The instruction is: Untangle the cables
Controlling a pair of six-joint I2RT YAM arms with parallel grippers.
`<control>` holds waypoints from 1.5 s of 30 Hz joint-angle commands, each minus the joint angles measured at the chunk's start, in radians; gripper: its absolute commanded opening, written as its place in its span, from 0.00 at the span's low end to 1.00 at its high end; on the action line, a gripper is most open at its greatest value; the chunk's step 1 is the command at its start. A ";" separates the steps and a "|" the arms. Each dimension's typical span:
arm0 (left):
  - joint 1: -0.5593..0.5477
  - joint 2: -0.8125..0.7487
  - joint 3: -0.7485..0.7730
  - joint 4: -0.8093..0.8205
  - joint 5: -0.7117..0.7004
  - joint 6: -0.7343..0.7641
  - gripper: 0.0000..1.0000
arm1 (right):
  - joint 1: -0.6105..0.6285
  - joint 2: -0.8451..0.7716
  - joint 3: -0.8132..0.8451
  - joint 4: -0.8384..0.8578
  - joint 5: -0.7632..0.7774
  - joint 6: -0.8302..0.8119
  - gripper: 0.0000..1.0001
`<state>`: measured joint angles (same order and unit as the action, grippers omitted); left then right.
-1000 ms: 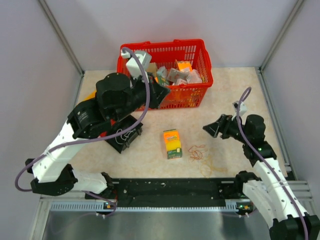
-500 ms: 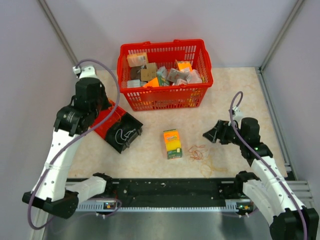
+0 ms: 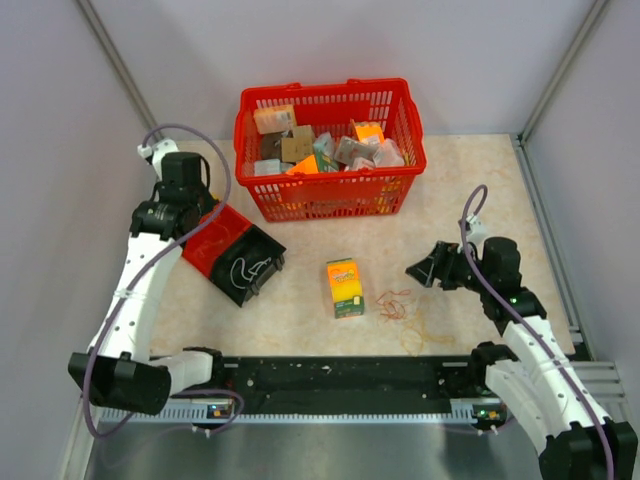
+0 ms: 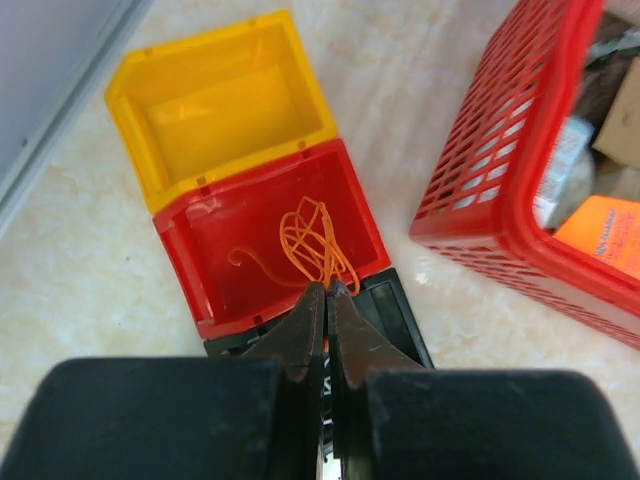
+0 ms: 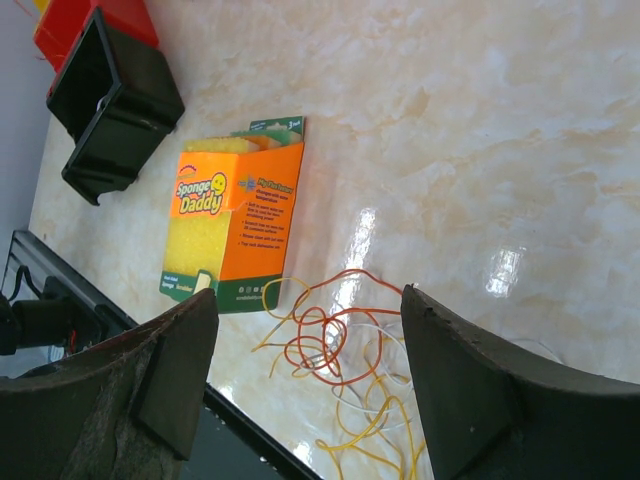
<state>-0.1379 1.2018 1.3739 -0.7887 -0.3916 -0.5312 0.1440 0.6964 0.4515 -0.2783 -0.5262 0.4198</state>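
We've swung left gripper [image 4: 326,292] back over red bin [image 4: 215,262], closed, holding orange cable; right gripper [image 5: 308,296] spread above tangled cables [image 5: 332,348].

White arm links [image 3: 140,290], black joints [image 3: 183,178], lilac cords [image 3: 190,127].

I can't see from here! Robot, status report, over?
Left fingers shut on orange cable over red bin. Right fingers open above tangled cables. Sponge box close beside them.
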 commanded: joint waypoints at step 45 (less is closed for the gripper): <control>-1.106 0.716 0.109 0.233 0.025 -0.106 0.43 | 0.012 -0.107 -0.073 -0.289 0.227 0.283 0.65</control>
<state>-1.2545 1.9034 1.4250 -0.5423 -0.3279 -0.6559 0.1486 0.5831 0.3538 -0.5705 -0.2810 0.7116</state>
